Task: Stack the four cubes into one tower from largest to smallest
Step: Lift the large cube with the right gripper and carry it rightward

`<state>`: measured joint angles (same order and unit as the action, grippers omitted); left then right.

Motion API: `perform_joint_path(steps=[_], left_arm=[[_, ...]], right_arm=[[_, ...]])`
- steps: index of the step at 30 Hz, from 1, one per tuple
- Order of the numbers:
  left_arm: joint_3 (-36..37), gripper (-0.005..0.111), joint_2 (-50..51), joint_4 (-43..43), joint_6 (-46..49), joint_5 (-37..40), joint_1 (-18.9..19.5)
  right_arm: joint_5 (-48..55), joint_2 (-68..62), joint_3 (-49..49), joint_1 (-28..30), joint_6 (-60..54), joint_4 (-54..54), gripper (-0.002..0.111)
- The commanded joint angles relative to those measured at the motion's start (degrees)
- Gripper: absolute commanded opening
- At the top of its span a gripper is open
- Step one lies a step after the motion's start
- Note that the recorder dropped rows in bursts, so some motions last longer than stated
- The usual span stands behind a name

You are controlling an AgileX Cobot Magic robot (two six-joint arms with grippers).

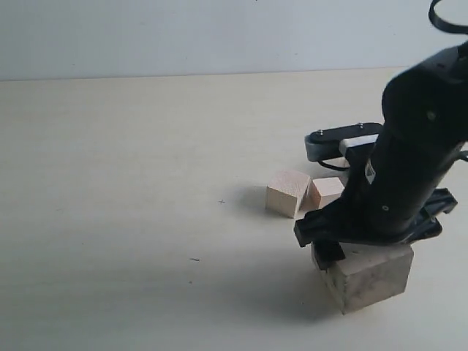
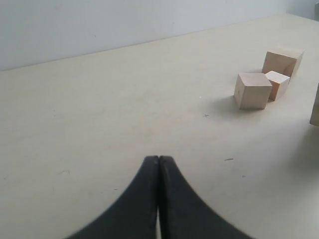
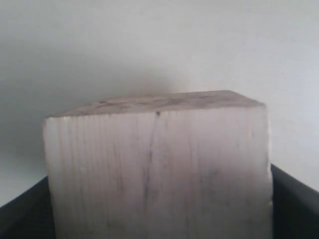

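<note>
The largest cube [image 1: 369, 278] is held above the table at the front right, with dark crack lines down its side [image 3: 158, 164]. My right gripper [image 1: 358, 248] comes down over its top, and a black finger [image 3: 294, 204] presses each flank, so it is shut on this cube. A mid-sized cube [image 1: 287, 192] and the smallest cube [image 1: 327, 191] lie side by side at the table's middle. The second-largest cube [image 2: 283, 60] stands just behind them; in the exterior view the right arm hides it. My left gripper [image 2: 158, 158] is shut and empty, hovering over bare table far from the cubes.
The pale table [image 1: 131, 183] stretches out to the left of the cubes. A white wall [image 1: 183, 33] runs along the table's back edge. The bulky black right arm [image 1: 420, 146] fills the right side above the cubes.
</note>
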<state>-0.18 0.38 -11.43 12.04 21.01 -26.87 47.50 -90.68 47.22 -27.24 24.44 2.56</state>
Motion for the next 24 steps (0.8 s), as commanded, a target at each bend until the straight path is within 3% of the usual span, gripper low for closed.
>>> perform_joint_path(steps=[1,16,18,22,24], left_arm=[[0.18,0.0,-0.38,0.15,0.02,-0.35,0.32],[0.18,0.0,-0.38,0.15,0.02,-0.35,0.32],[0.18,0.0,-0.38,0.15,0.02,-0.35,0.32],[0.18,0.0,-0.38,0.15,0.02,-0.35,0.32],[0.18,0.0,-0.38,0.15,0.02,-0.35,0.32]], right_arm=[[-5.94,0.97,-2.73,-0.03,9.5,3.03,0.0],[-9.77,-1.26,-2.84,-0.03,8.02,1.65,0.001],[-10.13,-2.16,-2.84,-0.03,6.44,-0.78,0.012],[-10.79,-3.26,-2.84,-0.03,2.71,-4.64,0.056],[-10.79,-3.26,-2.84,-0.03,2.71,-4.41,0.068]])
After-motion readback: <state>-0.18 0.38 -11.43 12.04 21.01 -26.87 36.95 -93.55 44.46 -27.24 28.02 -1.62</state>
